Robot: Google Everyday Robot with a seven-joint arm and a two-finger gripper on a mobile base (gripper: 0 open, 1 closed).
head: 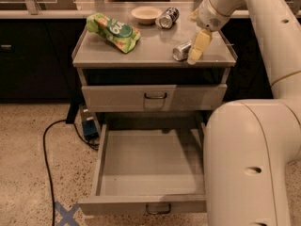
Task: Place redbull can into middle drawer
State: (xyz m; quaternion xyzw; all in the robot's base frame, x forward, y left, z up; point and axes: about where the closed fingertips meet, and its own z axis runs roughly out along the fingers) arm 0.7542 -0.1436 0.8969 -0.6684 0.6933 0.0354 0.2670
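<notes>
Down at the right near part of the cabinet top (150,44): the gripper (195,53), pale yellow, hanging from the arm (221,6) that comes in from the far right. Open or closed: open. Just left of it and touching it in this view: the redbull can (180,51), silver-grey, lying on its side on the top with its round end facing near-left. Right end of the can hidden behind the gripper.

Counted on the top: two cans, one bowl, one bag. Second can (167,18), darker, on its side at the far edge, well apart from the gripper. Just left of that can: a small pale bowl (146,14), upright, contents not to be made out. At the far left: a green snack bag (113,31), lying flat and slanted.

Counted below the top: two drawers. Upper drawer (154,97) shut, dark wire handle at its middle. Beneath it: the middle drawer (150,161), pulled fully out toward the near side, only its grey floor showing inside.

On the floor at left: a black cable (47,154) and a cross of blue tape (66,213).
</notes>
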